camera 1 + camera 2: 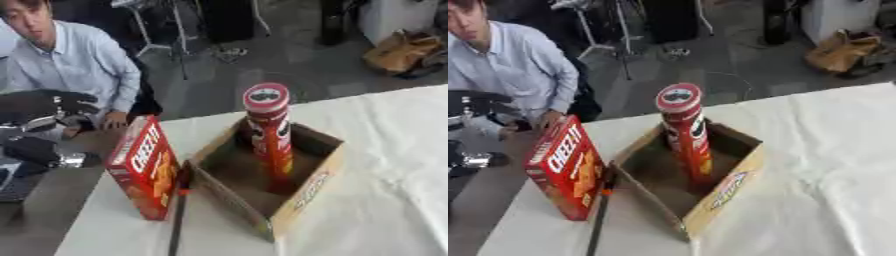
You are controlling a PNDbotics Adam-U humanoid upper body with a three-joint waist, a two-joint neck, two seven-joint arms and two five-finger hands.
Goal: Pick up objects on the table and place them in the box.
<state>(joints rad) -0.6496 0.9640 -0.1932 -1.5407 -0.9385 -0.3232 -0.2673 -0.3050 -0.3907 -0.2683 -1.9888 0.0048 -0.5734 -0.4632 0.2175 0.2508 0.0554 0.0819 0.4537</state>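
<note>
An open cardboard box (pixel 308 192) lies askew on the white table (pixel 385 150). A tall red crisp can (pixel 269 127) with a red lid stands upright inside it. Left of the cardboard box, a red cracker box (pixel 144 162) stands upright on the table. A thin dark stick with an orange part (pixel 180 205) lies between the two. My left hand (pixel 51 106) shows as black and silver parts at the left edge, off the table and apart from the cracker box. My right hand is out of sight.
The table's far edge runs diagonally behind the cardboard box, and its left edge lies just beyond the cracker box. White cloth stretches to the right of the cardboard box. A brown bag (pixel 398 50) and stand legs (pixel 171 30) are on the floor beyond.
</note>
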